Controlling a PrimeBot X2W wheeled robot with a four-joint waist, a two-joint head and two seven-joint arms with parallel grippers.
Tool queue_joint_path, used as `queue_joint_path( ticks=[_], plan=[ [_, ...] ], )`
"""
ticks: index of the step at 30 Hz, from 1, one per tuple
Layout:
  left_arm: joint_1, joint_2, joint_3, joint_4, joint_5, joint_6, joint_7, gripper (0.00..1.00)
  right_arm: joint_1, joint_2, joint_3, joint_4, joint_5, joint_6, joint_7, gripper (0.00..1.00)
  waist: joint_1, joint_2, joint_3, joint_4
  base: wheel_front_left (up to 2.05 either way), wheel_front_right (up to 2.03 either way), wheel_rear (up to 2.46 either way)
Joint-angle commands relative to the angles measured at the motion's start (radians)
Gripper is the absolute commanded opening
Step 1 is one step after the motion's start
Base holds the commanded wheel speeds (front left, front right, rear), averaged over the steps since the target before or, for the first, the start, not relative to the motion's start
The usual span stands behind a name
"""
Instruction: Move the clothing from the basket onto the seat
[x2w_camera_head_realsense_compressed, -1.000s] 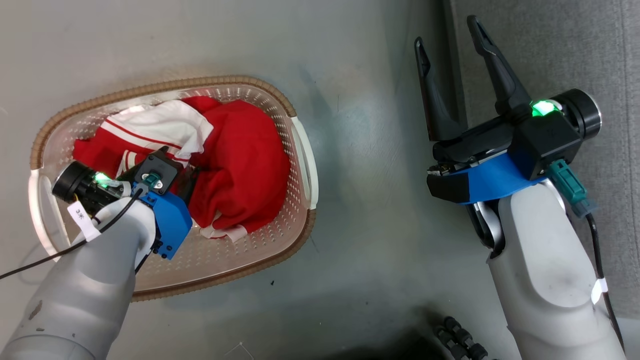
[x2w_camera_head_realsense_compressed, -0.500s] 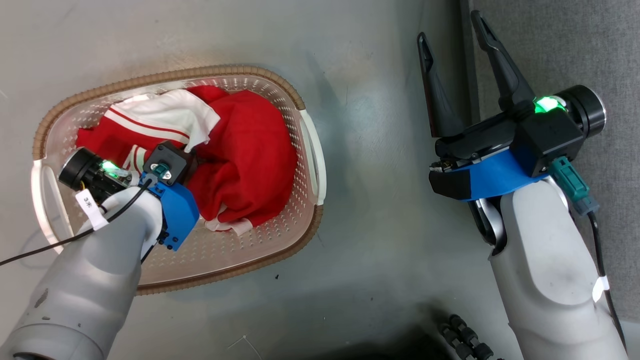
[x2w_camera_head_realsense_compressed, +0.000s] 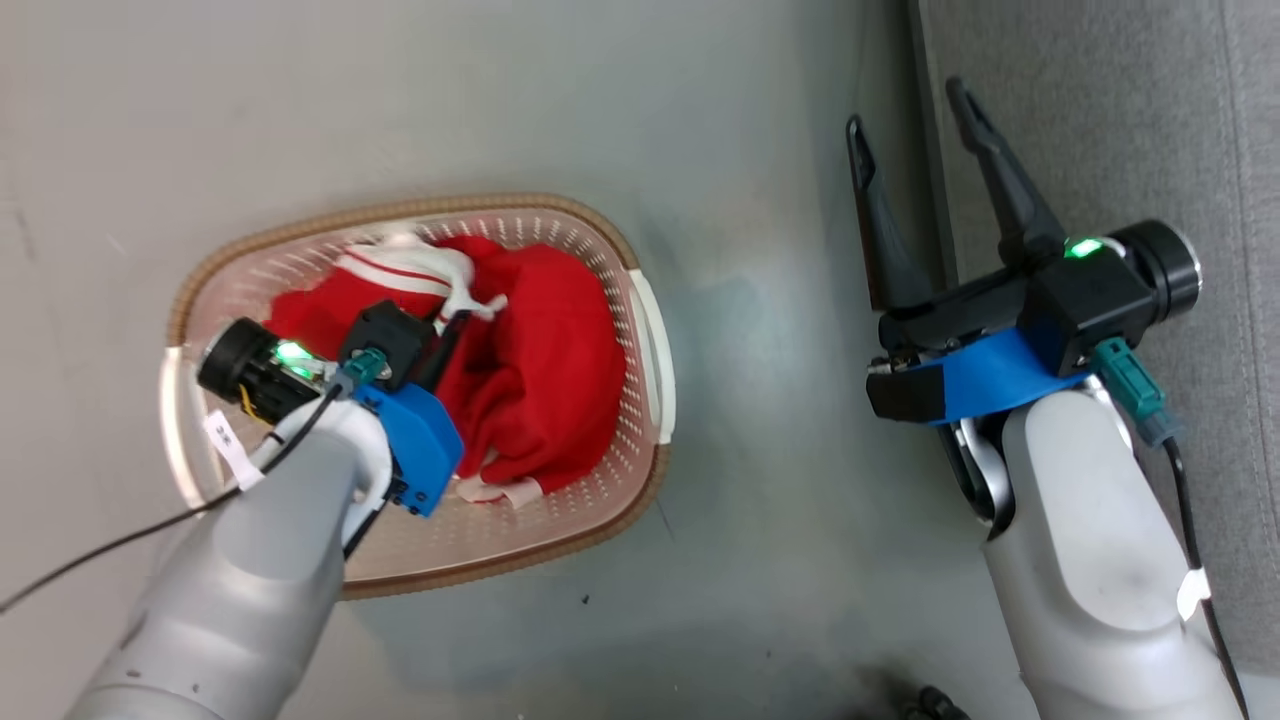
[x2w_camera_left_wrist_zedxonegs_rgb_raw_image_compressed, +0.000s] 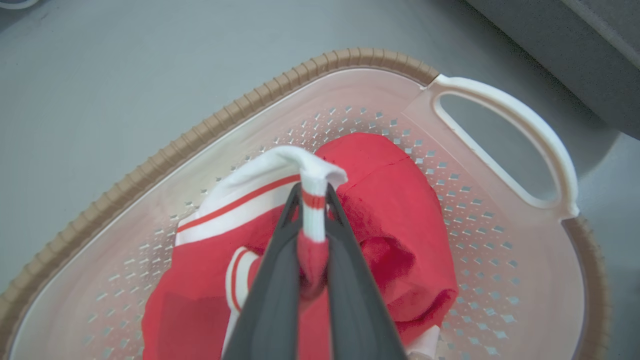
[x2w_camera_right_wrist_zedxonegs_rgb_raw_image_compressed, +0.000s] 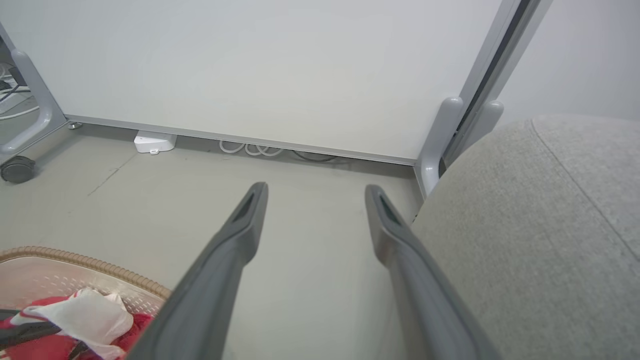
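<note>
Inside the basket (x2w_camera_left_wrist_zedxonegs_rgb_raw_image_compressed: 200, 140), the left pincer (x2w_camera_left_wrist_zedxonegs_rgb_raw_image_compressed: 314, 192) pinches the striped garment (x2w_camera_left_wrist_zedxonegs_rgb_raw_image_compressed: 240, 205); the right pincer (x2w_camera_head_realsense_compressed: 905, 108) hangs spread beside the seat (x2w_camera_head_realsense_compressed: 1100, 100).

the clothing (x2w_camera_head_realsense_compressed: 540, 370) lies in the basket (x2w_camera_head_realsense_compressed: 400, 208), which stands on the floor (x2w_camera_head_realsense_compressed: 760, 350) left of the seat (x2w_camera_head_realsense_compressed: 1100, 120). the left gripper (x2w_camera_left_wrist_zedxonegs_rgb_raw_image_compressed: 313, 192) is in the basket, the right gripper (x2w_camera_head_realsense_compressed: 905, 110) between basket and seat.

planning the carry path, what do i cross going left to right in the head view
basket with the clothing in it → floor → right gripper → seat
</note>
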Motion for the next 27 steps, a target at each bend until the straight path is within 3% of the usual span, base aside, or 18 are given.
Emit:
queue_joint_path(
  ticks=[1, 27],
  plan=[
    [0.023, -0.001, 0.012, -0.022, -0.007, 0.001, -0.003, 0.0, 0.017, -0.001, -0.002, 0.005, 0.006, -0.001, -0.001, 1.0, 0.0, 0.0, -0.042, 0.024, 0.0, 0.0, 0.0],
    [0.356, -0.034, 0.269, -0.472, 0.017, 0.002, -0.004, 0.0, 0.221, -0.023, 0.011, 0.121, 0.056, -0.001, -0.001, 1.0, 0.0, 0.0, -0.477, 0.131, 0.0, 0.0, 0.0]
  ],
)
